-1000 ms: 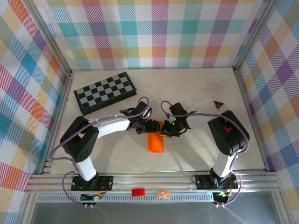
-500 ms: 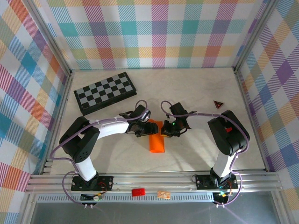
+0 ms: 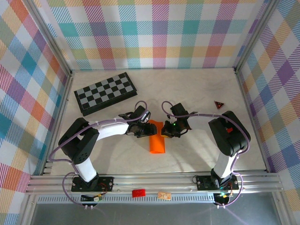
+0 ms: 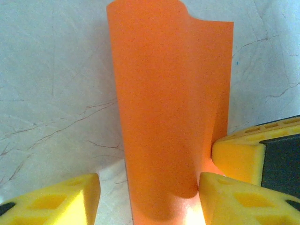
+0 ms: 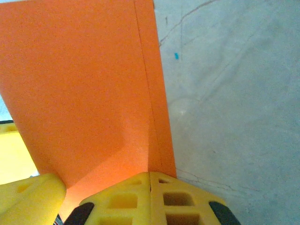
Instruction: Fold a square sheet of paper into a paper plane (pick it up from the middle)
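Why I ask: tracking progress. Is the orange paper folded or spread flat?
Folded: the paper is a narrow rectangle with two layered edges showing.

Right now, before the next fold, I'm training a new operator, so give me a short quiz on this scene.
1. True or false: the right gripper is shut on the paper.
2. Seen from the top camera, where does the checkerboard lie? A: far left. B: far right. C: near middle.
3. Fill in: the left gripper straddles the paper with its jaws ___.
Key: 1 true; 2 A; 3 open.
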`<act>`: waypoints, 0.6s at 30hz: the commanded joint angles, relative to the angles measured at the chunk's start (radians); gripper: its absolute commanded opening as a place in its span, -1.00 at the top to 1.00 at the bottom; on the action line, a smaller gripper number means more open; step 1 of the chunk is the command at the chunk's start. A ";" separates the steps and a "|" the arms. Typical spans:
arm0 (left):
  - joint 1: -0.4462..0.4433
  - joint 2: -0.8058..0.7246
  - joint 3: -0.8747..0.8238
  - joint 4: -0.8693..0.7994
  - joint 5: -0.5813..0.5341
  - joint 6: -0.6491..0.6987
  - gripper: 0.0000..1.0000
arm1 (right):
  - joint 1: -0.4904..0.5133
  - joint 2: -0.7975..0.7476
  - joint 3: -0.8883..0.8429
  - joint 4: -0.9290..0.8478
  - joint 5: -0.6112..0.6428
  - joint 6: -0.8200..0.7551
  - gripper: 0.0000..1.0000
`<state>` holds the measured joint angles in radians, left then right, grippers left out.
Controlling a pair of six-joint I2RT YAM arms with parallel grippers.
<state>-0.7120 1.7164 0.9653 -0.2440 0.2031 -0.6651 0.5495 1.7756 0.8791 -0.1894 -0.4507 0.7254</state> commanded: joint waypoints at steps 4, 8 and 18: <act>0.004 0.029 -0.010 -0.013 0.043 0.015 -0.12 | -0.005 0.012 -0.023 -0.054 0.035 0.027 0.86; 0.001 0.036 -0.010 -0.008 0.050 0.030 -0.04 | -0.005 0.008 -0.021 -0.028 0.007 0.040 0.84; -0.002 0.061 -0.021 -0.027 -0.009 0.036 0.04 | -0.013 -0.081 -0.014 0.083 -0.084 0.106 0.61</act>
<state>-0.7120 1.7439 0.9653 -0.2485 0.2153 -0.6407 0.5446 1.7687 0.8707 -0.1486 -0.4900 0.7994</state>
